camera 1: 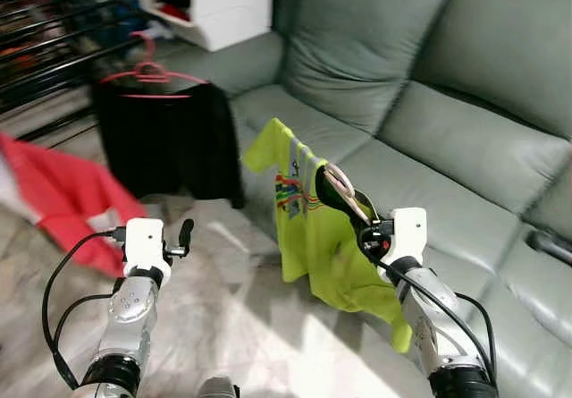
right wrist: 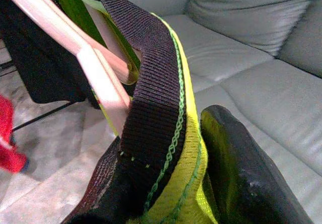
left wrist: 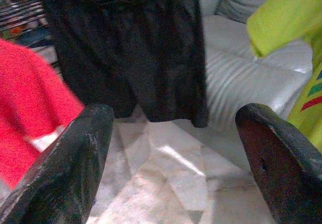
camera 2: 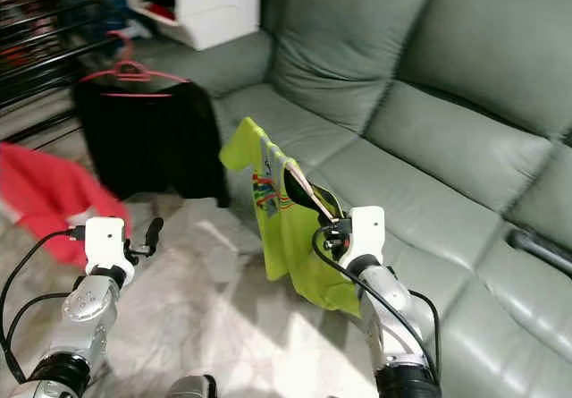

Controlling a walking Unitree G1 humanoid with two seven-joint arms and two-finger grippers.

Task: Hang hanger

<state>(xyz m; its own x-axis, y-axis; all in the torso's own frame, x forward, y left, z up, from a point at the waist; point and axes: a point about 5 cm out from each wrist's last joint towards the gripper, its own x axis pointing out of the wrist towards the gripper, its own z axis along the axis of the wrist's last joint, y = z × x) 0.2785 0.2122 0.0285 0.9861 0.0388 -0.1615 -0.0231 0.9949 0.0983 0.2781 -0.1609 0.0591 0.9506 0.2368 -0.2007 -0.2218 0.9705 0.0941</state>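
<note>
Our right gripper [right wrist: 166,183] squeezes the shirt [camera 1: 322,237] collar and its hanger [right wrist: 95,68]. Our left gripper [left wrist: 176,158] is open, holding nothing. We should lift the hanger hook gently onto the rack [camera 1: 45,31], beside the black shorts [camera 1: 170,139].

A big grey-green sofa [camera 1: 429,148] fills the right side, with fat cushions [camera 1: 357,40] along its back. The floor [camera 1: 241,326] is pale marble tile — a bright patch of light lies on it. A white cabinet [camera 1: 210,0] stands behind the sofa's arm, and a black rack [camera 1: 45,31] stands at the left.
</note>
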